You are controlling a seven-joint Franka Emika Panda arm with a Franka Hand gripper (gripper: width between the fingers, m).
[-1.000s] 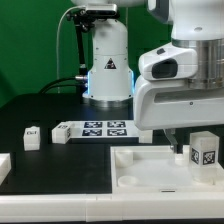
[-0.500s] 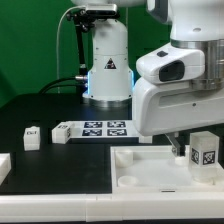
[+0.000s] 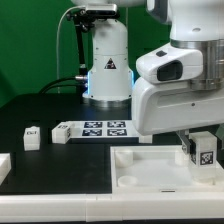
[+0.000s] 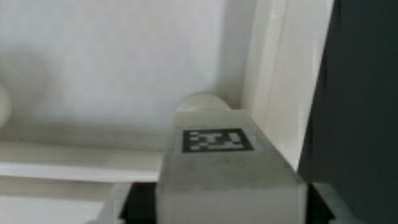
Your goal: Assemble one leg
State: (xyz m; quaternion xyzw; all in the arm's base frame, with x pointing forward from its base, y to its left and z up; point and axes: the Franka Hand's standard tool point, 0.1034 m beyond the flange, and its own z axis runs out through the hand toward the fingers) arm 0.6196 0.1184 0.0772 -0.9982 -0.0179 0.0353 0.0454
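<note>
As I watch the exterior view, the end effector (image 3: 204,146) pinches the leg (image 3: 206,152) upright at about four o'clock, its tag (image 4: 217,139) toward the camera, over a corner of the white panel (image 3: 140,168); I cannot tell whether they touch. On the wrist view, a round socket (image 4: 208,102) sits just beside the leg.

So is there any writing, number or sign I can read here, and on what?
No words or numbers can be read.
A triangular sign on the arm's white base: its symbol is too small to read.
Square black-and-white tags, patterns not text, on the marker board and the leg.
</note>
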